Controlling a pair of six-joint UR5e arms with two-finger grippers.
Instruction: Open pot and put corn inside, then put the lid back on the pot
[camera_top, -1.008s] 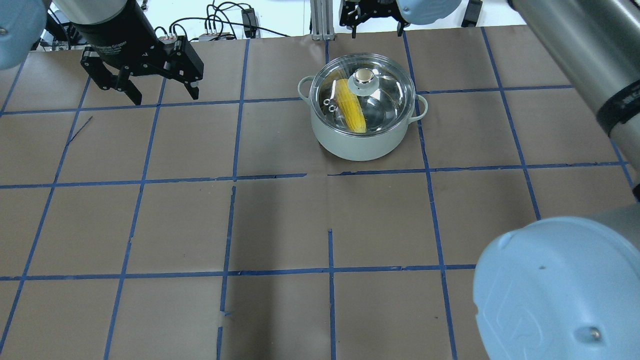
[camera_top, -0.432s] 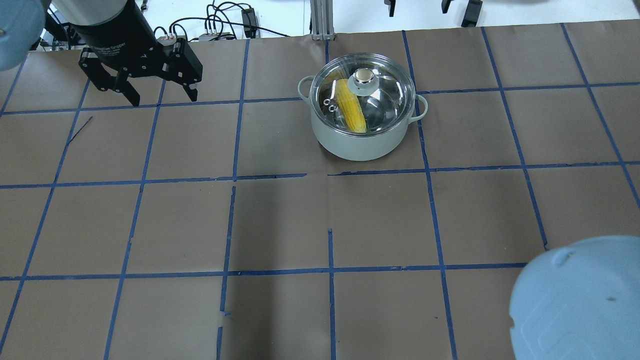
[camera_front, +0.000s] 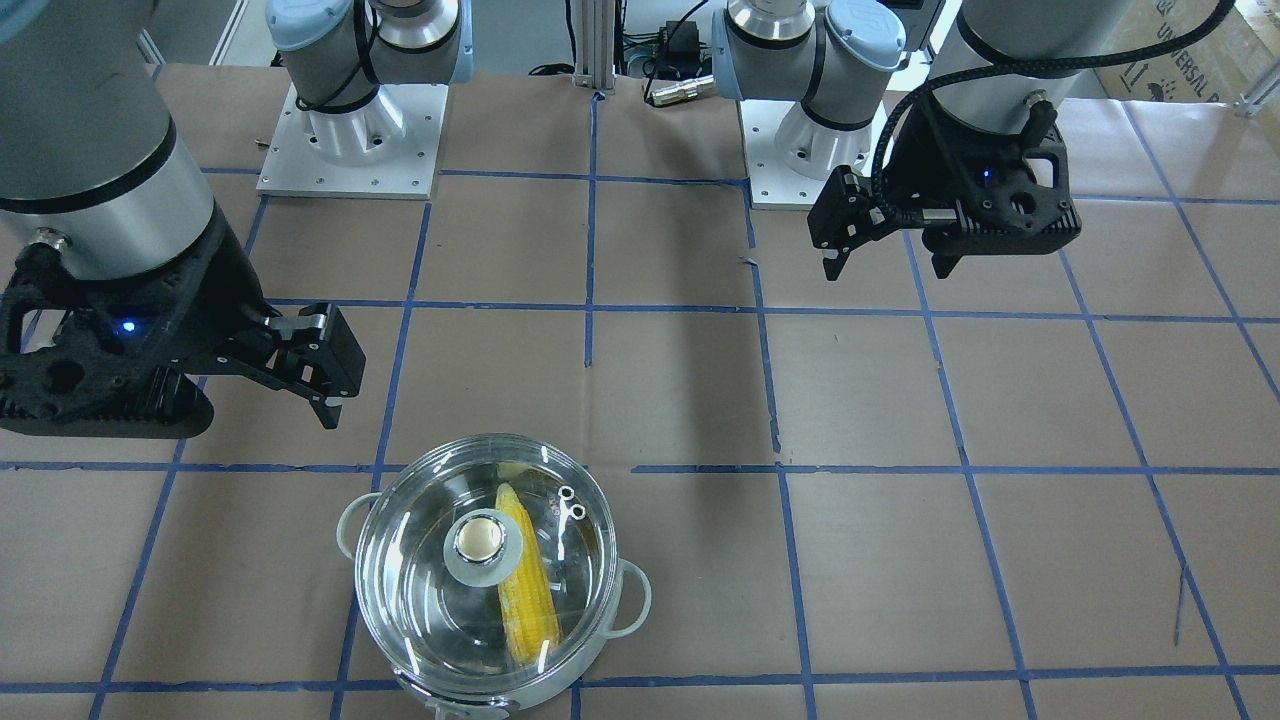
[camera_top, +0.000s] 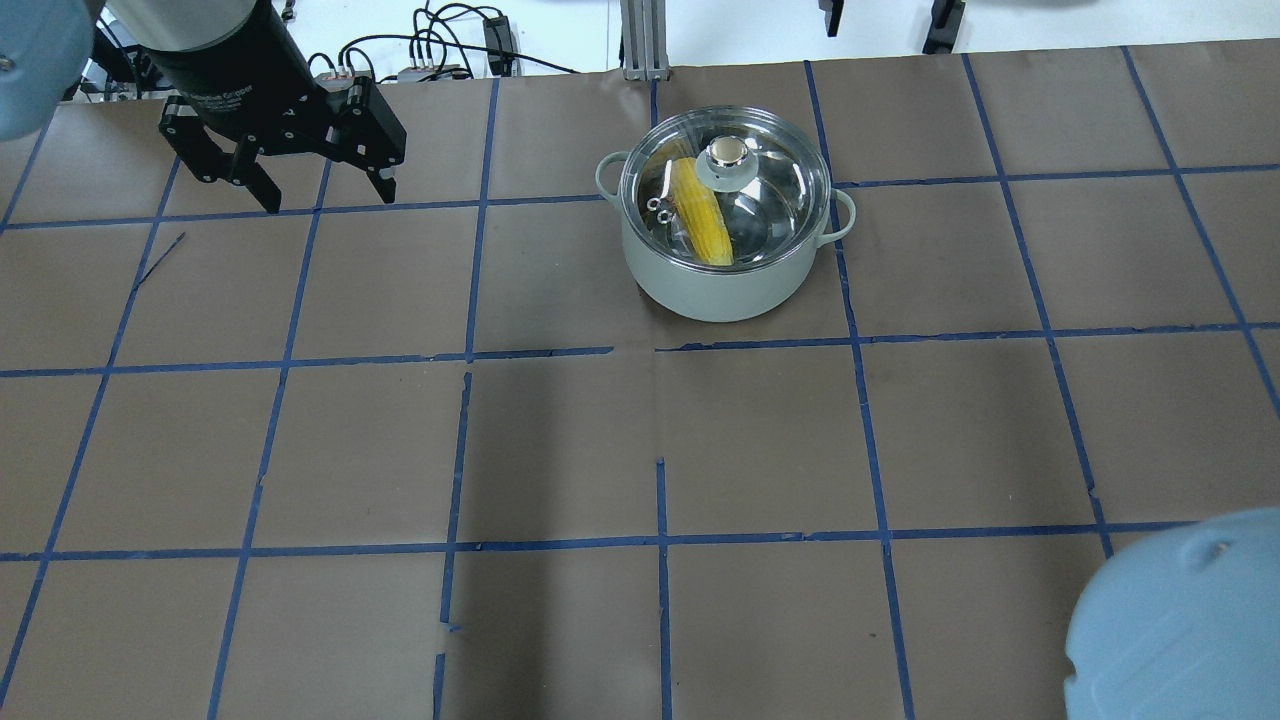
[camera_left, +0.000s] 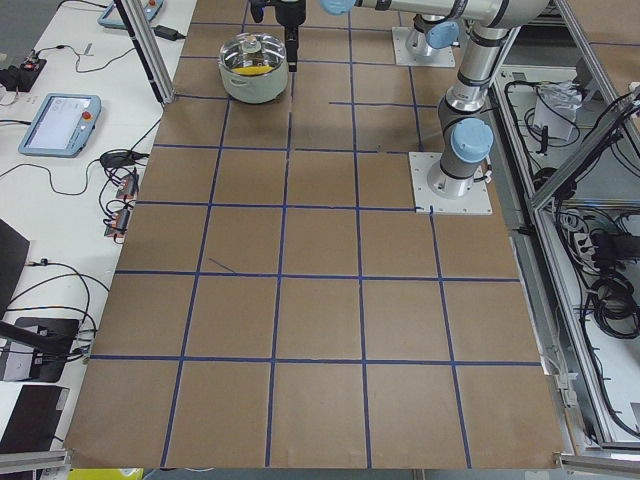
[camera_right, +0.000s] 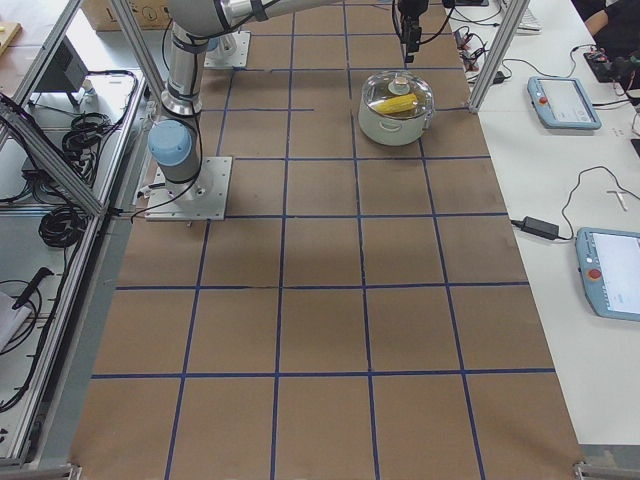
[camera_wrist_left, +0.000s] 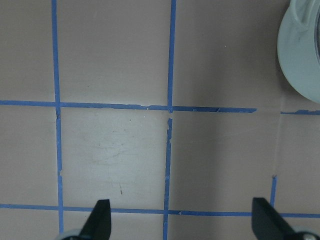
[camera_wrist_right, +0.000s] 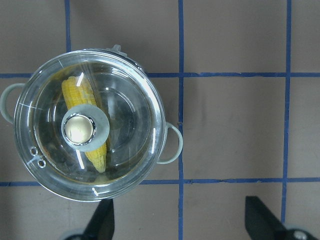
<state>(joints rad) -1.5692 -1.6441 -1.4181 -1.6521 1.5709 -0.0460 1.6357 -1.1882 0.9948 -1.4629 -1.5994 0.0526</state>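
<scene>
The pot (camera_top: 715, 285) stands at the far middle of the table with the glass lid (camera_top: 775, 175) seated on it. The corn (camera_top: 703, 225) lies inside, seen through the glass. The right wrist view looks straight down on the lid (camera_wrist_right: 127, 125), the corn (camera_wrist_right: 75, 90) and a pot handle (camera_wrist_right: 172, 145). My right gripper (camera_wrist_right: 180, 222) is open and empty, above and beside the pot. My left gripper (camera_top: 330, 195) is open and empty, far to the pot's left; it also shows in the front view (camera_front: 888, 268).
The table is brown paper with a blue tape grid. The pot's wall (camera_wrist_left: 300, 60) shows at the left wrist view's top right corner. Cables and an aluminium post (camera_top: 640, 40) sit beyond the far edge. My right arm's elbow (camera_top: 1180, 620) fills the near right corner.
My right arm has pulled away from the pot; its gripper and forearm have left most of the overhead view and the elbow has slid to the lower right. The left gripper, pot and lid are unchanged.
</scene>
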